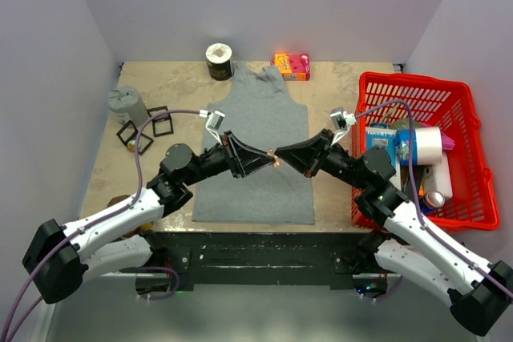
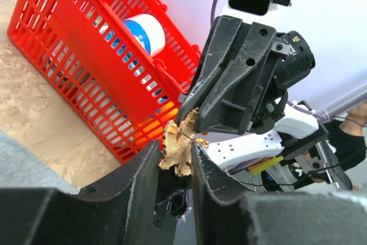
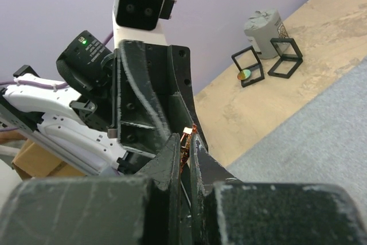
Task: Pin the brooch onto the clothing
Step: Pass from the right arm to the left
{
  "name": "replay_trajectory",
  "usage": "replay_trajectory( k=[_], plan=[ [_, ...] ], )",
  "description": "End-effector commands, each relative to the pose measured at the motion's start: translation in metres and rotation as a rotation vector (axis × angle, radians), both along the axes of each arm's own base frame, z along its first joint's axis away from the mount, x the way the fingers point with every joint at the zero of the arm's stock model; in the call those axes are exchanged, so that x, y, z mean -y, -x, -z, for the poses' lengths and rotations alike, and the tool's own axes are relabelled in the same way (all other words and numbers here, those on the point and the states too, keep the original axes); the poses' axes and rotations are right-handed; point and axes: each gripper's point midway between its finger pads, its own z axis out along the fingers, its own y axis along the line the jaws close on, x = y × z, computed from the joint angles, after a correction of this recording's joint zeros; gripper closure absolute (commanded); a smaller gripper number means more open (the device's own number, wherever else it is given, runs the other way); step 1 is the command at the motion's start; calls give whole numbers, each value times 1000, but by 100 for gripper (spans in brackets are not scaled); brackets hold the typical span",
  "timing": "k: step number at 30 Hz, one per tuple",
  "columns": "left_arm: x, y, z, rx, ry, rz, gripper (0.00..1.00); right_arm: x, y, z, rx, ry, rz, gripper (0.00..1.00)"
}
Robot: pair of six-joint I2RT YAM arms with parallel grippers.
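The small orange-red brooch point(image 1: 274, 157) hangs in the air between my two grippers, above the middle of the grey tank top point(image 1: 256, 110), which lies flat on the table. My left gripper point(image 1: 268, 158) reaches in from the left and is closing on the brooch point(image 2: 179, 147), whose gold mesh face sits between its fingers. My right gripper point(image 1: 280, 156) reaches in from the right and is shut on the brooch point(image 3: 186, 144), seen edge-on there. The two sets of fingertips nearly touch. The grey cloth point(image 3: 321, 136) lies below.
A red basket point(image 1: 417, 150) with a white roll and packets stands at the right. A tape roll point(image 1: 219, 60) and an orange-pink box point(image 1: 292, 66) sit at the back. A grey cup point(image 1: 128, 104) and black frames point(image 1: 160, 124) are at the left.
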Motion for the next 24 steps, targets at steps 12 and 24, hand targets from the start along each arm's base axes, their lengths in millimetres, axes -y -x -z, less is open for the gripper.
replay_trajectory(
  k=[12,24],
  plan=[
    [-5,13,-12,48,49,50,100,1,1,-12,33,-29,-2,100],
    [-11,6,-2,94,-110,39,100,-4,14,-14,50,-2,-75,70]
  ],
)
